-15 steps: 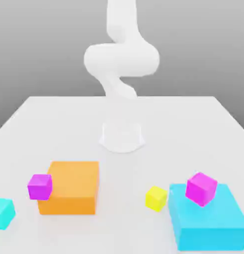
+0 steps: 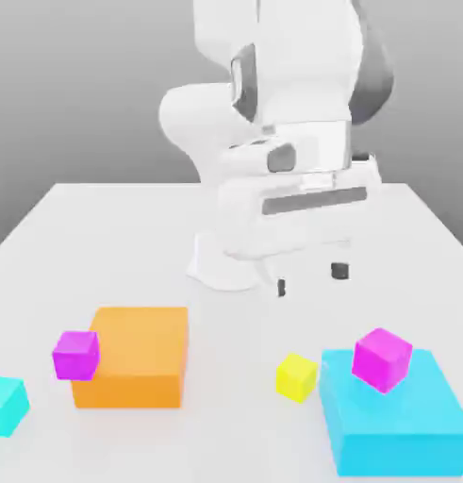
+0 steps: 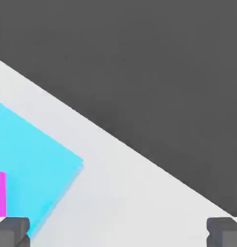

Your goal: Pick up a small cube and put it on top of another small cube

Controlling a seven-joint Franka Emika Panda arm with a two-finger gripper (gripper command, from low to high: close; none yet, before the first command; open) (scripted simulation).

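Orange block (image 2: 133, 356), large cyan block (image 2: 395, 415)

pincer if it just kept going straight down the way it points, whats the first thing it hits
Most likely bare table. The open pincer points down, and the hand view shows white tabletop between its fingertips, with the large cyan block off to one side. Depth is hard to judge.

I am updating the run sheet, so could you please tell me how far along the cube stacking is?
Nothing is stacked yet: the yellow cube sits on the table, between the orange block and the cyan block. The gripper hangs above with its fingers open and empty. Descent, grasp, lift and placing remain.
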